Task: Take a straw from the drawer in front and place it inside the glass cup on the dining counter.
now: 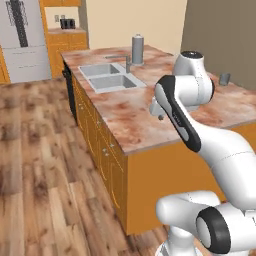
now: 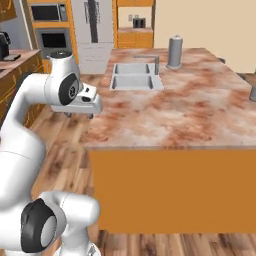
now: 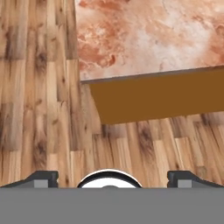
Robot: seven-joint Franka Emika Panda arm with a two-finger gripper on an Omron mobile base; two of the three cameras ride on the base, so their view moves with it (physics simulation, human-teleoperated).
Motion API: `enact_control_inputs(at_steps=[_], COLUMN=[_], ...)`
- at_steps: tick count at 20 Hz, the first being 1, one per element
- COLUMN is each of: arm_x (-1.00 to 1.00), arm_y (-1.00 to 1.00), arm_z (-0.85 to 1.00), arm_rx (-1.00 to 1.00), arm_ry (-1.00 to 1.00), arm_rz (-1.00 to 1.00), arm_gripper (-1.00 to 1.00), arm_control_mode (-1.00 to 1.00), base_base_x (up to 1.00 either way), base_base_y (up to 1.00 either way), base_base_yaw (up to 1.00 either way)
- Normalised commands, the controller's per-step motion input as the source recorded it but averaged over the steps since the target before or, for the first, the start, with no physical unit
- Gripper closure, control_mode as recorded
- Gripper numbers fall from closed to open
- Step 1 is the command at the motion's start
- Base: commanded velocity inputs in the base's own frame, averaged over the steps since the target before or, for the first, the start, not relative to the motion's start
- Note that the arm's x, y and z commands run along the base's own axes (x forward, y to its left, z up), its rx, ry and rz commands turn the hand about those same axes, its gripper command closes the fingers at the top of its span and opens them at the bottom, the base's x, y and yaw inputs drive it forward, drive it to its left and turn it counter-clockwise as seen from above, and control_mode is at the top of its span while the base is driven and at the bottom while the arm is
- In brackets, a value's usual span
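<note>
My gripper (image 3: 113,178) hangs open over the wooden floor, just off the near corner of the dining counter (image 3: 144,35), with nothing between its fingertips (image 3: 42,178). In the right base view the gripper (image 2: 79,115) points down beside the counter's left front corner (image 2: 95,142). The glass cup (image 1: 224,78) stands far off on the counter's right side, and it also shows as the cup (image 2: 253,93) at the picture's right edge. Orange fronts with small knobs (image 1: 102,142) line the counter's long side, all shut; I cannot tell which one is the drawer. The straw is hidden.
A double sink (image 1: 107,77) with a tap is set in the counter, and a tall grey cylinder (image 1: 137,49) stands behind it. A fridge (image 1: 22,37) and more orange cabinets (image 1: 65,42) stand at the back. Wooden floor (image 1: 40,165) lies open to the left.
</note>
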Motion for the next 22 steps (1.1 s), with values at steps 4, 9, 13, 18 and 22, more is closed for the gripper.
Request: enact_control_inputs(at_steps=[4, 9, 13, 18, 22], arm_x=[0.0, 0.0, 0.0, 0.0, 0.0], arm_y=[0.0, 0.0, 0.0, 0.0, 0.0], arm_z=[0.0, 0.0, 0.0, 0.0, 0.0], arm_rx=[0.0, 0.0, 0.0, 0.0, 0.0], arm_ry=[0.0, 0.0, 0.0, 0.0, 0.0], arm_rz=[0.0, 0.0, 0.0, 0.0, 0.0], arm_gripper=[-1.0, -1.0, -1.0, -1.0, -1.0], arm_control_mode=[1.0, 1.0, 1.0, 1.0, 1.0], base_base_x=[0.0, 0.04, 0.29, 0.49, 0.0], base_base_y=[0.66, 0.85, 0.71, 0.65, 0.46], base_base_yaw=[-0.48, -0.5, -0.45, -0.35, -0.18])
